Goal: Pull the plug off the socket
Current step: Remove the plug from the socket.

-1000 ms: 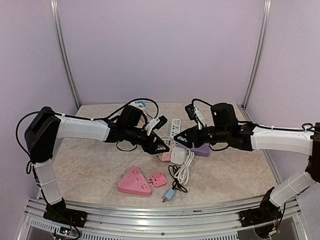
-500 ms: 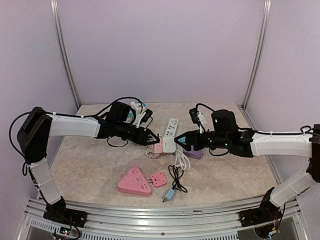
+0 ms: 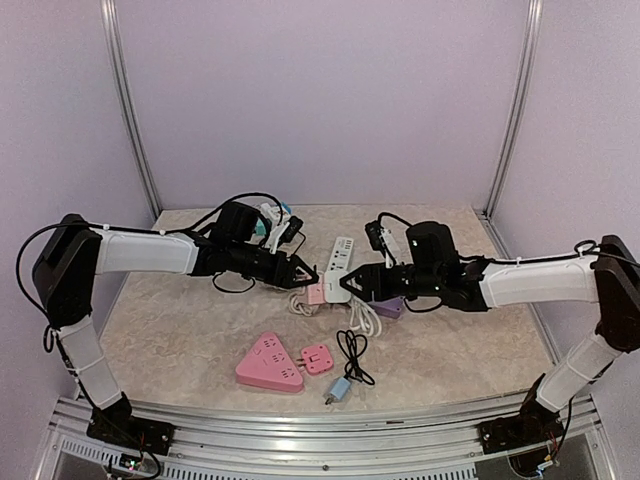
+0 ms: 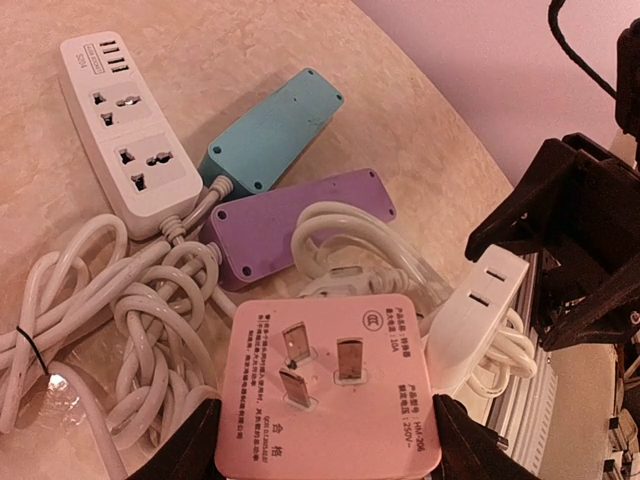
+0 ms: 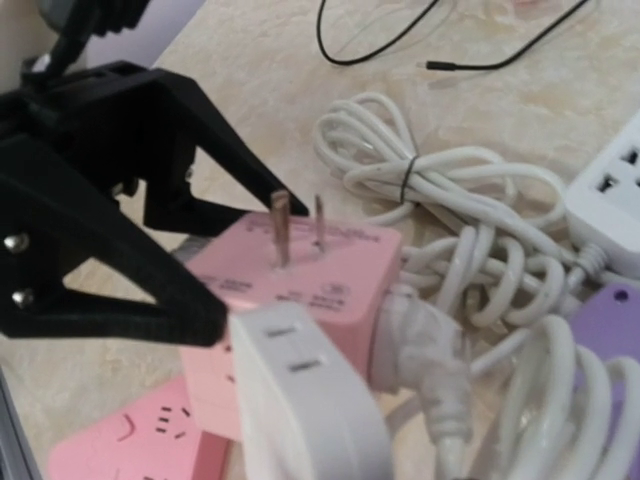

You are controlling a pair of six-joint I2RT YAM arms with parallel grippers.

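Observation:
My left gripper (image 3: 312, 290) is shut on a pink adapter (image 4: 335, 390) held above the table, its fingers (image 4: 190, 450) on both sides. The adapter's three metal prongs (image 4: 340, 360) stand bare. A white plug (image 5: 425, 345) with a coiled white cable (image 5: 470, 230) sits in the adapter's side. My right gripper (image 3: 347, 285) is closing on a white socket block (image 5: 305, 400), which shows two slots and hangs right beside the adapter (image 5: 300, 280). In the left wrist view the block (image 4: 480, 320) lies at the adapter's right edge.
A white power strip (image 4: 125, 130), a teal strip (image 4: 270, 130) and a purple strip (image 4: 300, 225) lie under the grippers. A pink triangular strip (image 3: 268, 362), a small pink adapter (image 3: 316, 357) and a black cable with a blue plug (image 3: 340, 388) lie nearer the front edge.
My left gripper moved back with the pink adapter and the white block. In the last half second the right arm shifted slightly left.

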